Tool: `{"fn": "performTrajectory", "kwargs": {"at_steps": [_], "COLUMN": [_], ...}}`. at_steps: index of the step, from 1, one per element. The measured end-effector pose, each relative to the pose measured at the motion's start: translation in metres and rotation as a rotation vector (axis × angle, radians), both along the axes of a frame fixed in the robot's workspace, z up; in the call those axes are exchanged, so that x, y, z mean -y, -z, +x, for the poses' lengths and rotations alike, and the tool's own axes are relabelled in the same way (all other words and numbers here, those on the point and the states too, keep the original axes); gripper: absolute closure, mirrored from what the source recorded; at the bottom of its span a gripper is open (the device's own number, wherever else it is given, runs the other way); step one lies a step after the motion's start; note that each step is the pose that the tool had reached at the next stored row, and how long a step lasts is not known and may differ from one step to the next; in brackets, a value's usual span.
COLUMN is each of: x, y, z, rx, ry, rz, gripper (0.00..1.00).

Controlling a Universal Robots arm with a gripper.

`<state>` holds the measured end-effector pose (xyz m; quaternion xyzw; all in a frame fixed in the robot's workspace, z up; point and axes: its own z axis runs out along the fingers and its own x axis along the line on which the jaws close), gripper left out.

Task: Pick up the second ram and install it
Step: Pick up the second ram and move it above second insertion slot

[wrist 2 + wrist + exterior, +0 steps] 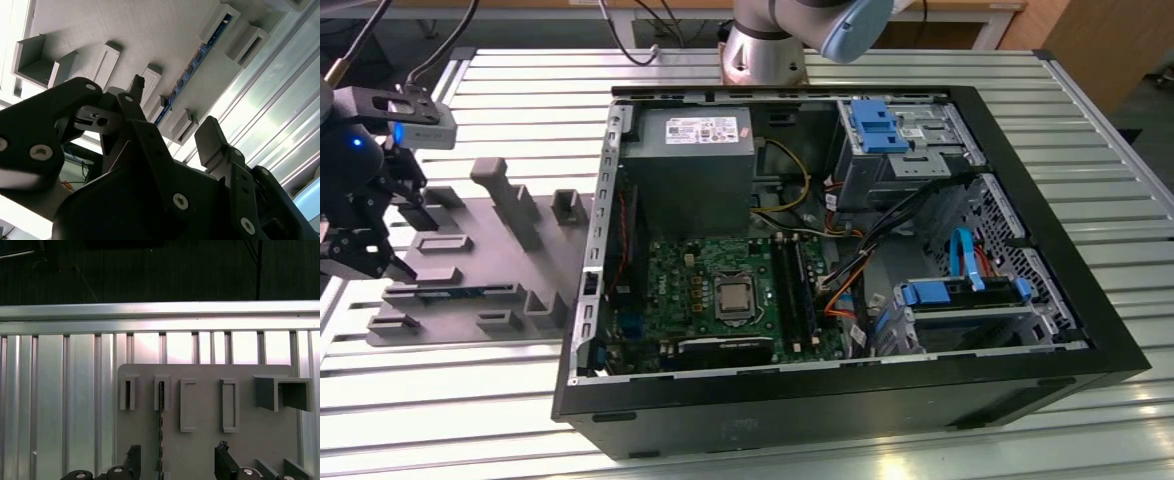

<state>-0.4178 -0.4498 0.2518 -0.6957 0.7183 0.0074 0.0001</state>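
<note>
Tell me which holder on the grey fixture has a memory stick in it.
The narrow slotted holder with the dark ram stick standing on edge in it; the neighbouring holders are empty.

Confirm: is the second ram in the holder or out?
In. In the first wrist view the second ram stands on edge between brackets of the grey holder; the gripper is open, not closed on it.

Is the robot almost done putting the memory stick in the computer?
Not nearly. Done so far: the black gripper hangs open over the grey plastic holder tray. In hand: nothing. The thin blue-green memory stick sits on edge in its tray holder. Left: it is not yet picked up, nor pushed into the long black slots on the green motherboard.
</note>
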Motion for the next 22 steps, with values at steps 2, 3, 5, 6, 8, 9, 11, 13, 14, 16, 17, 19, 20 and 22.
{"fn": "performTrajectory", "kwargs": {"at_steps": [2,3,5,6,8,9,11,13,14,16,17,19,20,22], "x": [0.0000,0.0000,0.0000,0.0000,0.0000,0.0000,0.0000,0.0000,0.0000,0.0000,0.0000,0.0000,0.0000,0.0000], "y": [0.0000,0.0000,0.0000,0.0000,0.0000,0.0000,0.0000,0.0000,0.0000,0.0000,0.0000,0.0000,0.0000,-0.0001], "z": [0.0000,0.0000,0.0000,0.0000,0.0000,0.0000,0.0000,0.0000,0.0000,0.0000,0.0000,0.0000,0.0000,0.0000], "rx": [0.0000,0.0001,0.0001,0.0002,0.0002,0.0003,0.0003,0.0005,0.0005,0.0005,0.0005,0.0006,0.0007,0.0006], "ry": [0.000,0.000,0.000,0.000,0.000,0.000,0.000,0.000,0.000,0.000,0.000,0.000,0.000,0.000], "rz": [0.0000,0.0000,0.0000,0.0001,0.0000,0.0000,0.0000,0.0001,0.0000,0.0000,0.0000,0.0000,0.0001,0.0000], "gripper": [0.31,0.31,0.31,0.31,0.33,0.40,0.40,0.40,0.40,0.38,0.32,0.32,0.33,0.40]}}
